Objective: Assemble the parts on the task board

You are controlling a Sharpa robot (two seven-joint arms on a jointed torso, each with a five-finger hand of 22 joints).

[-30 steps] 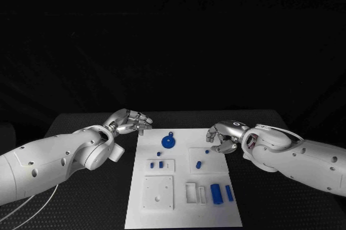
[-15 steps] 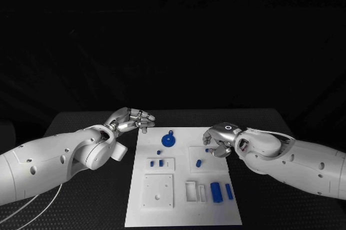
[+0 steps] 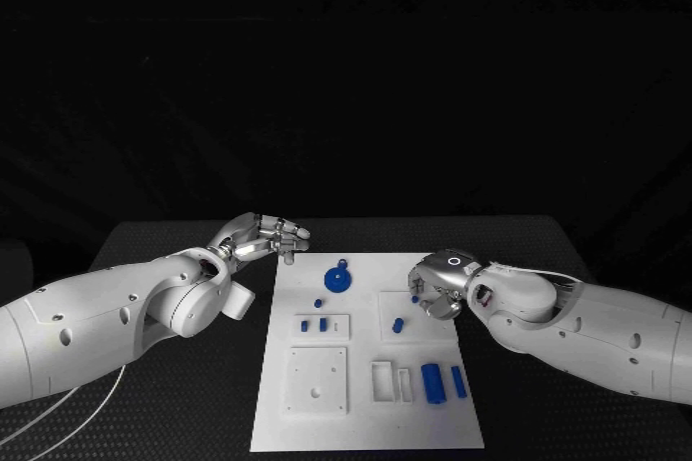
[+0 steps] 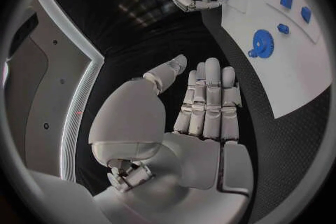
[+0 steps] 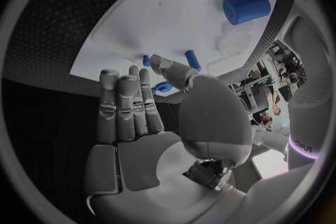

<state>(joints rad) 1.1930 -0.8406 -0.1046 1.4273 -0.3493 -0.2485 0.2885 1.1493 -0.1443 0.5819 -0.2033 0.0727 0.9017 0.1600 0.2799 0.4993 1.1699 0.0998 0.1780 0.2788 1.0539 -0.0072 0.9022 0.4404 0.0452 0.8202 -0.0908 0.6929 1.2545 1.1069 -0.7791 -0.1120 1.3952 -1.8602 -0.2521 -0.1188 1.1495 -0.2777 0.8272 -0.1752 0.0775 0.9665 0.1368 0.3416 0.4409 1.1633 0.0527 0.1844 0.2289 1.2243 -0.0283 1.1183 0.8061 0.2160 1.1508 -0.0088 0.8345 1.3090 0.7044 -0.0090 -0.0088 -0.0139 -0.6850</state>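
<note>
Head view showed the white task board (image 3: 368, 361) at lower centre of the black table (image 3: 173, 243), with a blue gear (image 3: 336, 278) near its upper edge. Left hand (image 3: 265, 237) hovered left of the board's top corner, fingers apart, empty. Right hand (image 3: 438, 284) hung over its right edge, fingers spread, gripping nothing.

The head camera is looking down from above at the black table (image 3: 173, 246), taking in the whole task board (image 3: 361, 366) with both arms entering from the sides. The left wrist camera is sitting close behind the left hand (image 4: 206, 103), facing along its fingers toward the board's far end and the blue gear (image 4: 260, 45). The right wrist camera is sitting close behind the right hand (image 5: 133, 109), facing the board. All three views are sharing the board.
</note>
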